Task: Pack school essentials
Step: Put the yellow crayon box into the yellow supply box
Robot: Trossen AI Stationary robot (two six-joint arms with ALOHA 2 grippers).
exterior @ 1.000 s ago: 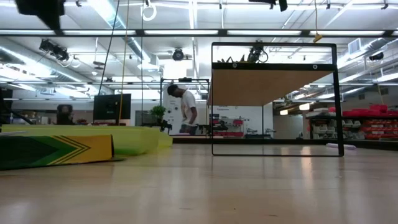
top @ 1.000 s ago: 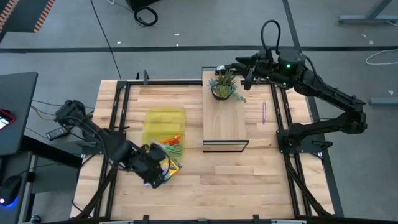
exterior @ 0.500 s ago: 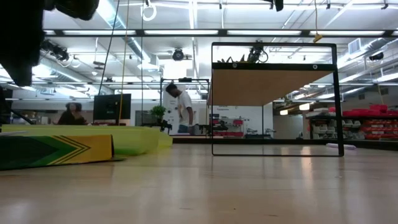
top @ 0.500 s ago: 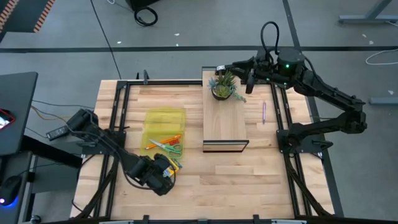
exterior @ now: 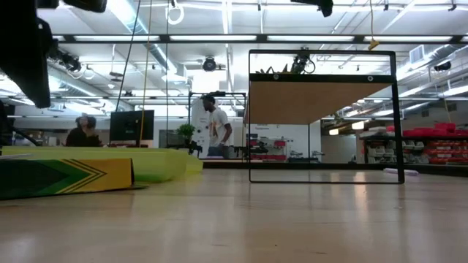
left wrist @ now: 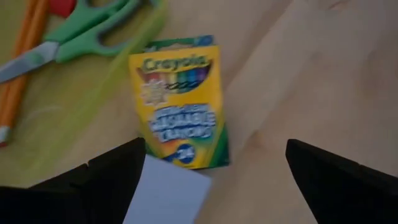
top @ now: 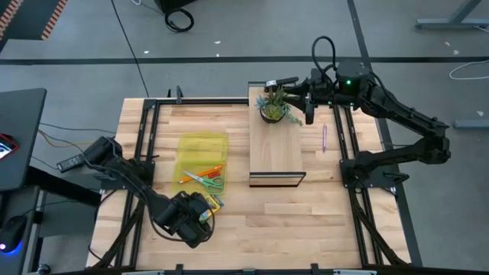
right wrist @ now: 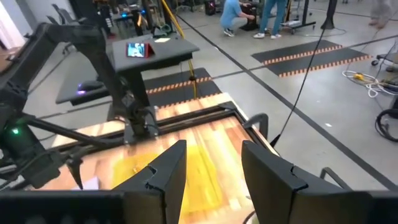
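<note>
A large robotics lab or workshop hall: a grey concrete floor (top: 244,38) with orange-black hazard striping (right wrist: 311,62), long ceiling light strips (exterior: 219,38), red storage shelving (exterior: 431,146) far right, a monitor (exterior: 131,126), cables (top: 179,19) on the floor, and people (exterior: 212,128) standing at far benches.

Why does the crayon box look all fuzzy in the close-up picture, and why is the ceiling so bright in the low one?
Left wrist view: the crayon box and scissors are soft and blurred, very close to the lens. Low view: rows of ceiling lights glare white, while the table looks softer.
</note>
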